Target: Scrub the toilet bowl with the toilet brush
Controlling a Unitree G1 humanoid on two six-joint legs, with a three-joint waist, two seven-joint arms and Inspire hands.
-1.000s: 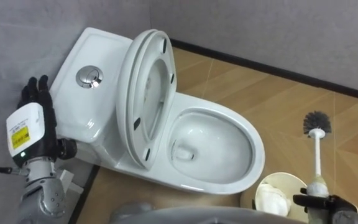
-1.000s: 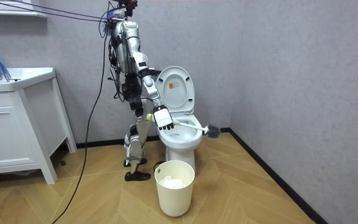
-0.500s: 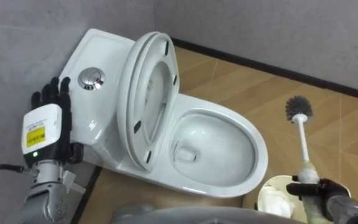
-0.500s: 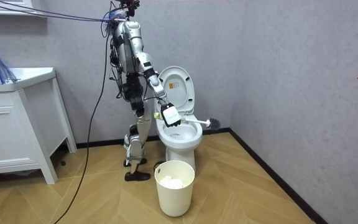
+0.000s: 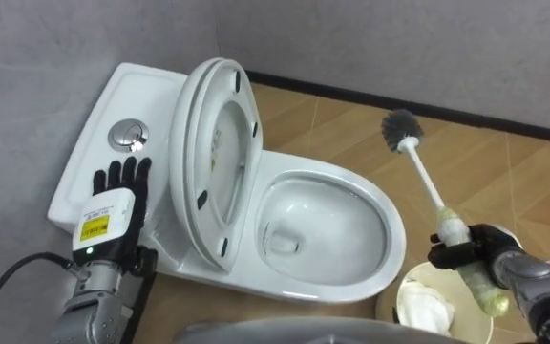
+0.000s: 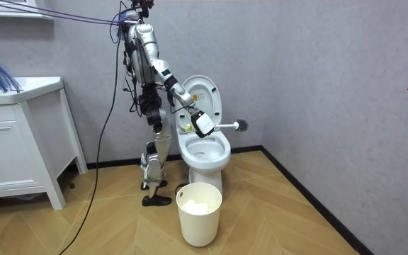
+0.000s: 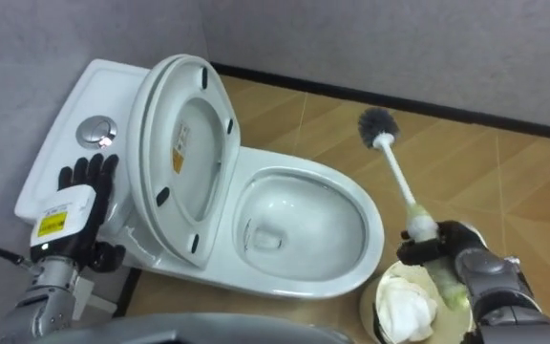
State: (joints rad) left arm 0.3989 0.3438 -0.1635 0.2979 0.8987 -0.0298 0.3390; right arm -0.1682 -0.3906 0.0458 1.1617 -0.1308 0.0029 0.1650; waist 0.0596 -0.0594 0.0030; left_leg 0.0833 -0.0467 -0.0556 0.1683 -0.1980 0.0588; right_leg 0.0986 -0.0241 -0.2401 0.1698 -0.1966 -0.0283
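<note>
The right hand (image 5: pixel 477 256), at 4 o'clock of the toilet (image 5: pixel 347 283) bowl, has its fingers curled tight round the toilet brush (image 5: pixel 426 186) handle. The bristle head points to 11 o'clock, clear of the rim. The left hand (image 5: pixel 111 212), at 9 o'clock by the tank (image 5: pixel 94 158), keeps its fingers straight and grasps nothing.
</note>
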